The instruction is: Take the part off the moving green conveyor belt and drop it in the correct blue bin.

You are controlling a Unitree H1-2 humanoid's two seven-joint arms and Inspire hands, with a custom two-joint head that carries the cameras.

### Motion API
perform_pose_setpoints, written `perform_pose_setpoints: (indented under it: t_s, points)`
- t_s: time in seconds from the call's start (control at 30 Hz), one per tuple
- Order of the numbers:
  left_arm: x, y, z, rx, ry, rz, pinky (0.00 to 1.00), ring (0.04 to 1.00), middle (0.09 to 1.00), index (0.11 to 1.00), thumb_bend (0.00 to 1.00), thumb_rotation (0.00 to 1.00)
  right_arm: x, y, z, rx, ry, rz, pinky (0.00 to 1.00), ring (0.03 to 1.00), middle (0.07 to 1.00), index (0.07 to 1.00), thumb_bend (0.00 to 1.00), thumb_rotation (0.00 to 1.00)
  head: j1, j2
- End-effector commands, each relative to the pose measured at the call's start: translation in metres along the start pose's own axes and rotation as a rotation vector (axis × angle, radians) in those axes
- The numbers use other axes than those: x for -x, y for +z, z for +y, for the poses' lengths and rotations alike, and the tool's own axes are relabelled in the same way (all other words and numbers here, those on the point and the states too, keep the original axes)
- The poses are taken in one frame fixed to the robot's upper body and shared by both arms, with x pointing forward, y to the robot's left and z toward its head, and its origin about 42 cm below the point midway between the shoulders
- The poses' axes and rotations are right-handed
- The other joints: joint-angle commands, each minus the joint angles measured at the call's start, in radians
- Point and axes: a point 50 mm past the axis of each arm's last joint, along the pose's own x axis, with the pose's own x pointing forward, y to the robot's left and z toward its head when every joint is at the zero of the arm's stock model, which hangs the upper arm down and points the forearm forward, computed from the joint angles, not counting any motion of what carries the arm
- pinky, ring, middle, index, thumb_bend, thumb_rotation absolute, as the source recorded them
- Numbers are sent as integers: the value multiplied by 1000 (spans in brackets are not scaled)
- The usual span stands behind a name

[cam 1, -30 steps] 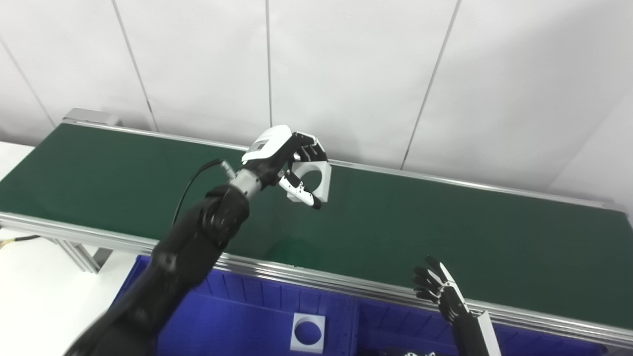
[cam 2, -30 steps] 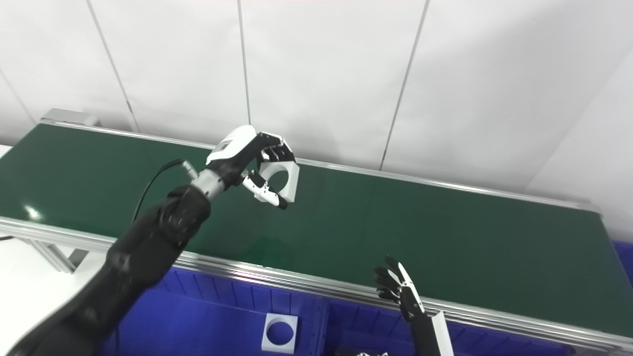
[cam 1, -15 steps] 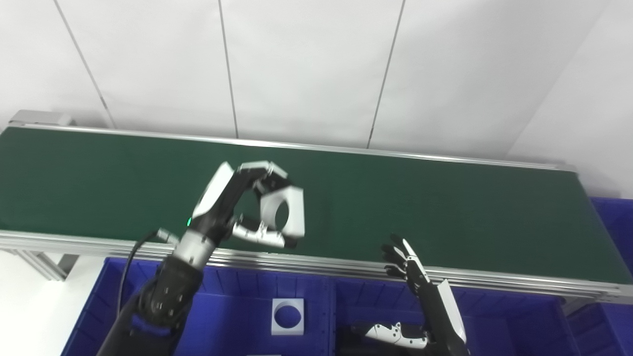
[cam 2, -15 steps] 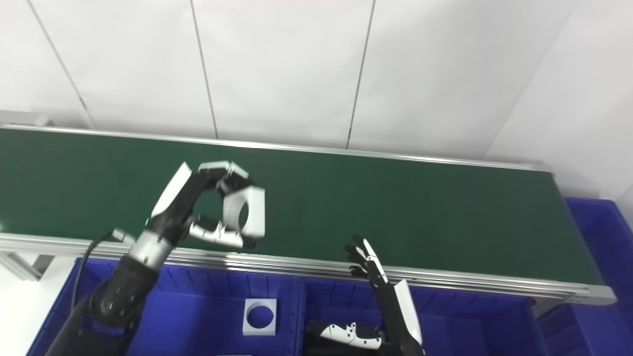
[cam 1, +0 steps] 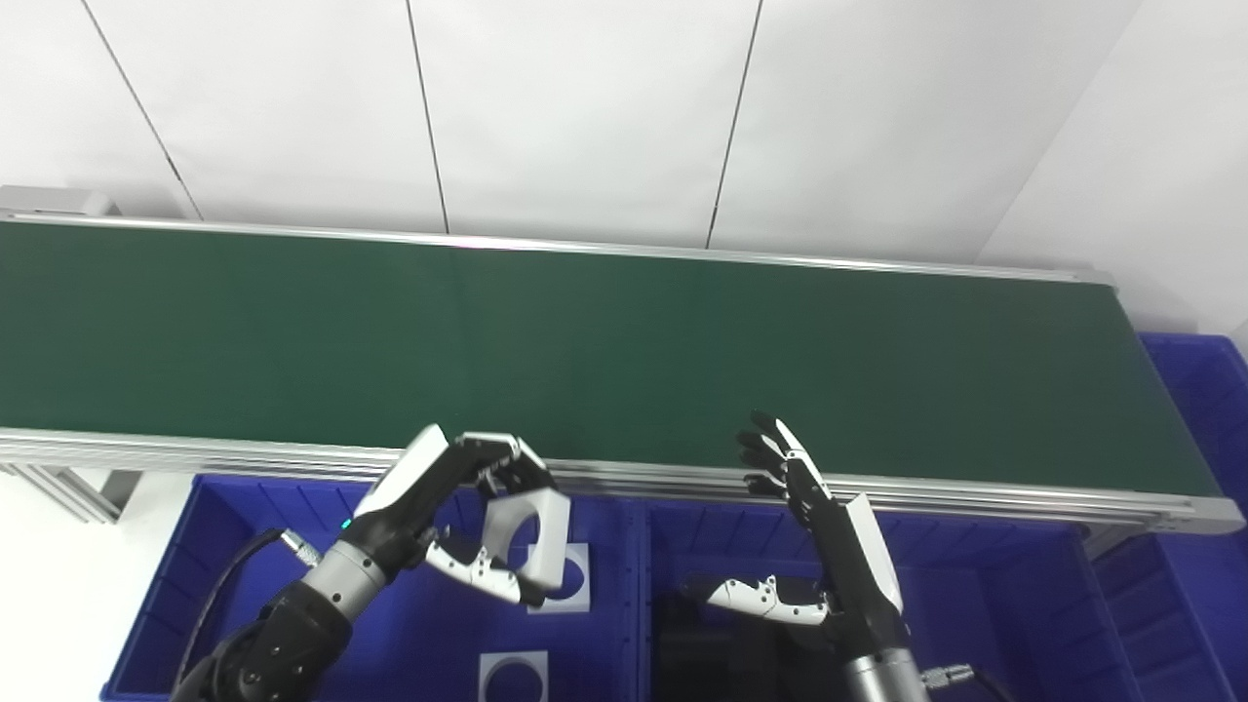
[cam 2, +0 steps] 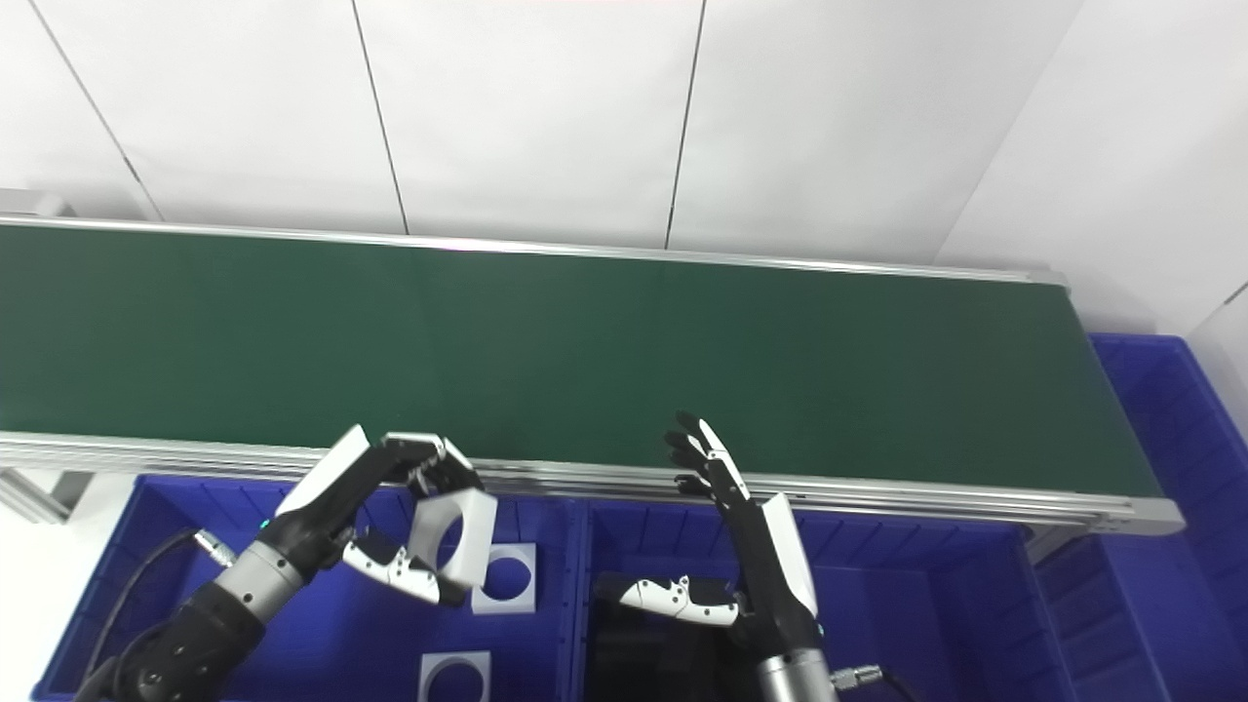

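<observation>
Landmark = the left blue bin (cam 1: 195,546), nearest the robot. Inside it, two white square parts w/ round holes lie flat: one near the front edge (cam 1: 513,678), one (cam 1: 575,580) further back, by the bin's right wall.

Directly above that bin, the left hand (cam 1: 458,517) is clamped on the white part (cam 1: 531,541): fingers hooked over its top edge, thumb under the bottom. The part is held tilted on edge, hole facing roughly toward the cameras, clear of the bin floor and over the rear flat part.

Right of the bin, over the neighbouring blue bin (cam 1: 1014,604), the right hand (cam 1: 819,546) holds nothing, fingers spread and pointing up, thumb out to the side. Dark contents below it; can't tell what.

Behind the bins, the green conveyor belt (cam 1: 624,361) carries no part; beyond it, white wall panels.

Step in hand, prob.: carry done, release pending. The bin's contents match the held part, so it looks like the correct bin. Next move calls for spreading fingers and thumb so the part falls free, w/o snagging on the thumb.
</observation>
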Motion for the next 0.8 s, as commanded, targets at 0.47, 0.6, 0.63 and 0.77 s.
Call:
perform_pose_setpoints:
  t_s: [0.47, 0.6, 0.63, 0.77]
  points:
    - [-11, 3, 2, -204, -194, 201, 523, 449, 532, 491, 497, 0, -5, 19, -5, -9, 66, -36, 705, 798, 835, 901, 867, 330, 0, 3]
    - [-13, 4, -1, -259, -238, 257, 560, 584, 529, 488, 507, 0, -5, 20, -4, -11, 66, -38, 707, 804, 839, 901, 866, 337, 4, 4]
    - [-13, 4, -2, -271, -254, 272, 563, 598, 528, 487, 508, 0, -5, 20, -4, -11, 66, -38, 708, 804, 840, 901, 865, 337, 5, 3]
    - [-16, 5, -6, -305, -306, 332, 662, 764, 797, 731, 605, 7, -4, 20, -4, -12, 62, -32, 713, 808, 842, 903, 864, 332, 10, 2]
